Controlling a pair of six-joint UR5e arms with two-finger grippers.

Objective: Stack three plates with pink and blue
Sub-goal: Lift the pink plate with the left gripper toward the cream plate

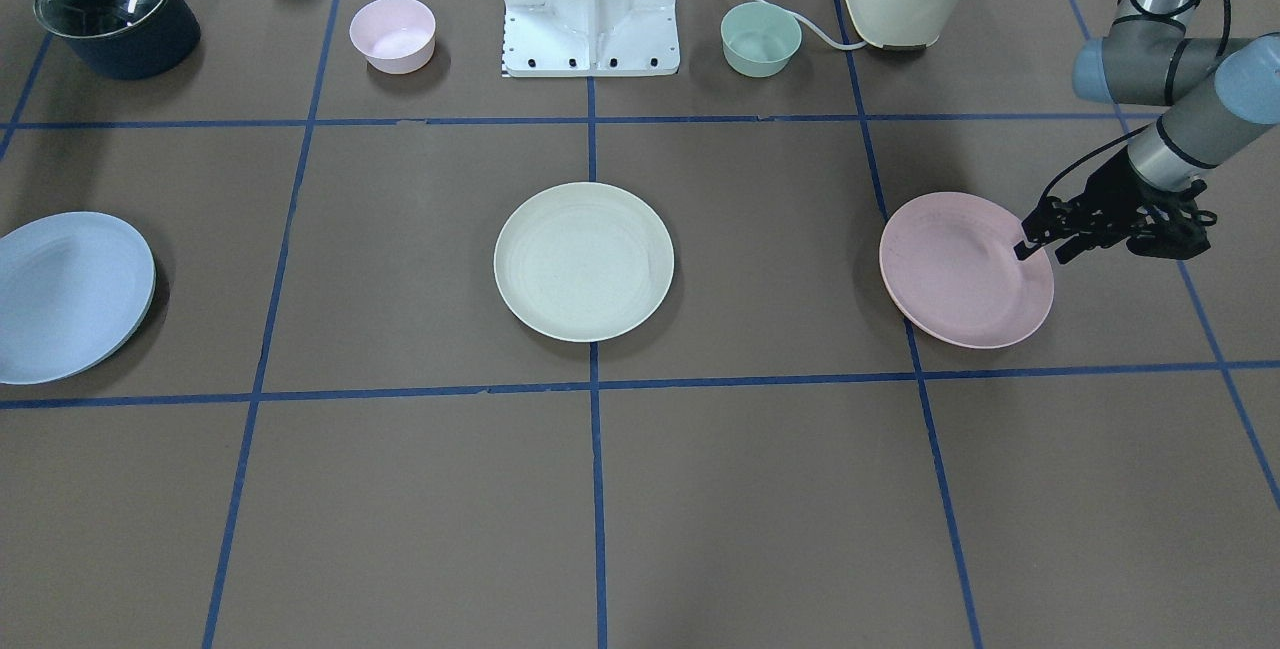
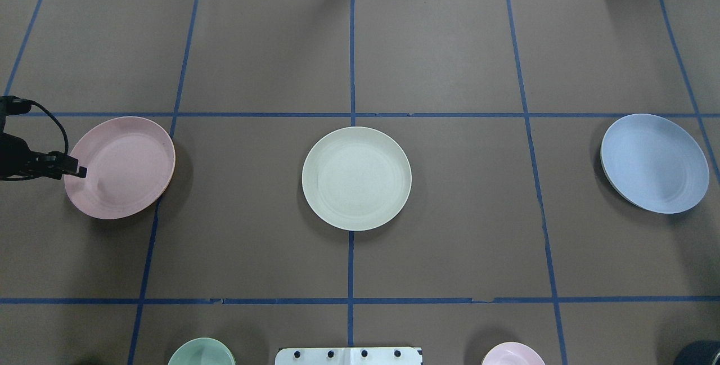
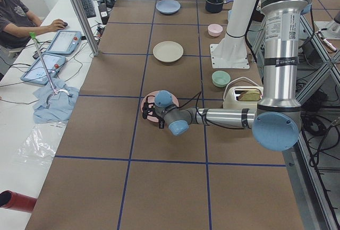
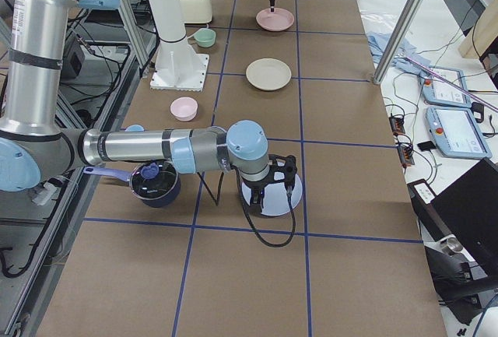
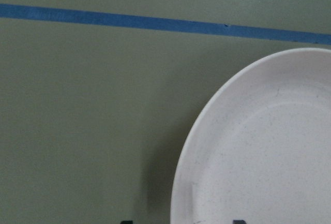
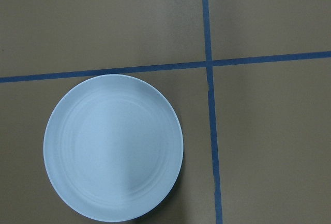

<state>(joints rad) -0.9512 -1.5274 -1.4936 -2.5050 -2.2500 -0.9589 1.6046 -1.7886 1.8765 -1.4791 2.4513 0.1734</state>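
While the left gripper (image 2: pixel 79 172) sits open astride the 9 o'clock rim of the pink plate (image 2: pixel 121 167), that plate lies at 9 o'clock of the central cream plate (image 2: pixel 356 178); the blue plate (image 2: pixel 654 162) lies at 3 o'clock, beneath the right gripper (image 4: pixel 272 191), whose jaws are open.

the blue plate (image 1: pixel 70 294) runs off the front view at 9 o'clock. the overhead view cuts the left gripper (image 2: pixel 79 172) at 9 o'clock; the left wrist view crops the pink plate (image 5: pixel 258 146) at 3 and 6 o'clock. the right gripper (image 4: pixel 272 191) stands parted.
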